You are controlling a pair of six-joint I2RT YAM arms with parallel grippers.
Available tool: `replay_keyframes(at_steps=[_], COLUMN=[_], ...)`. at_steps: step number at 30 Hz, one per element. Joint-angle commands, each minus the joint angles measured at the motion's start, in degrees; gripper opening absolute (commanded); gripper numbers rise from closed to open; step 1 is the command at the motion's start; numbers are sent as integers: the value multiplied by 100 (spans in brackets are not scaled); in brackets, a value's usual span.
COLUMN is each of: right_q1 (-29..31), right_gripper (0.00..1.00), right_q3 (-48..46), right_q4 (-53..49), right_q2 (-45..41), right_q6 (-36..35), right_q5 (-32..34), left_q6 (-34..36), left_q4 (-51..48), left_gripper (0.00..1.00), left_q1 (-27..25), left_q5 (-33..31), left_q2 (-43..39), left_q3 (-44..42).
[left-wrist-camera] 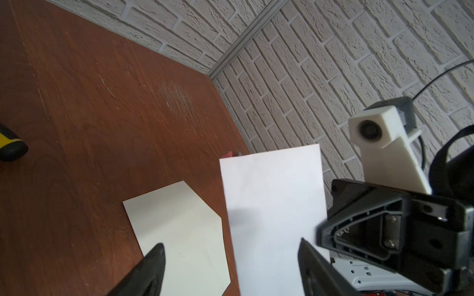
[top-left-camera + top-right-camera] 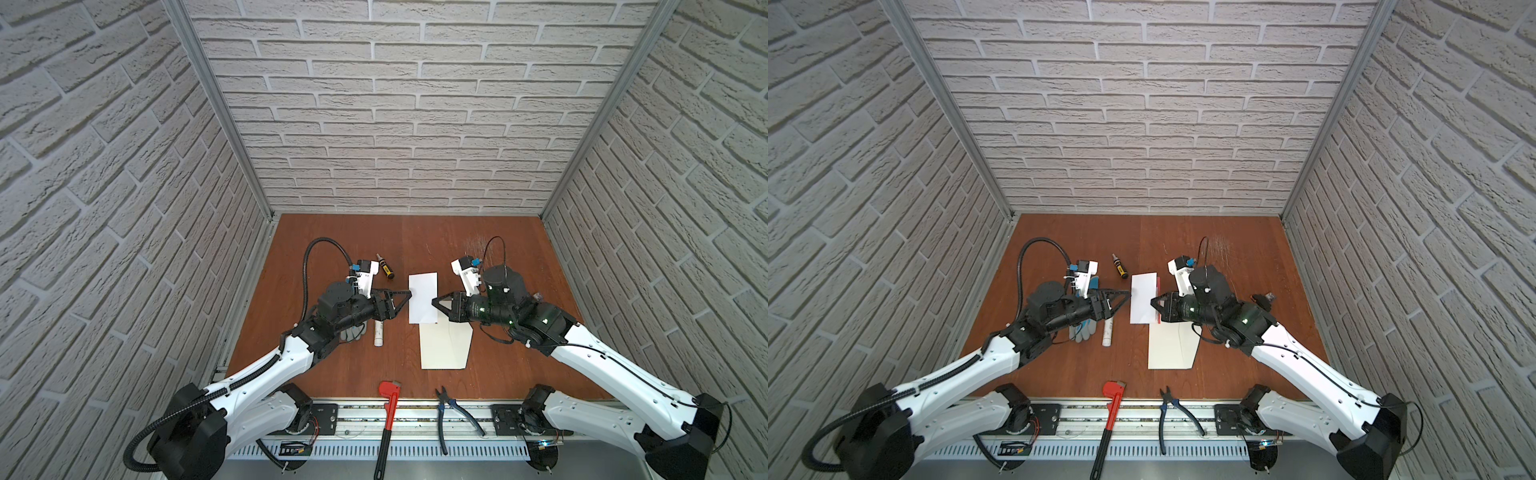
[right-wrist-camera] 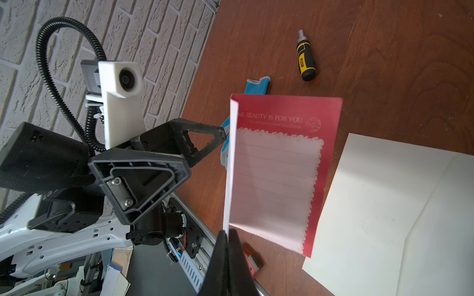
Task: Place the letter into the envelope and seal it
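Right end effector [image 2: 435, 302], clamped on the folded letter [image 2: 423, 297] at frame centre, should tilt it toward the envelope [image 2: 444, 347] below; left end effector [image 1: 230, 243] gapes empty.

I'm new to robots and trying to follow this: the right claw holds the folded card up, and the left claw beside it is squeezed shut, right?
Not quite. The left gripper is open: the left wrist view shows its jaws standing wide apart. The right gripper does hold the letter up, beside it.
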Motion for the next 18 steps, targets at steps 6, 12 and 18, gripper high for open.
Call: replay_keyframes(at_steps=[6,12,18], right_q1=[29,20,-63], right_gripper=[6,6,6], right_q3=[-5,-32,-82], right_q4=[588,523,437], right_q2=[53,21,78], right_q6=[-15,-99,-178], right_q5=[-264,-139,-45], left_q6=[-592,-942,-929], left_q4=[1883,2725,2655], left_gripper=[78,71,55], left_q1=[29,-27,-10], left_q5=[561,874,1022], left_q2=[640,943,961], left_q3=[153,118,239])
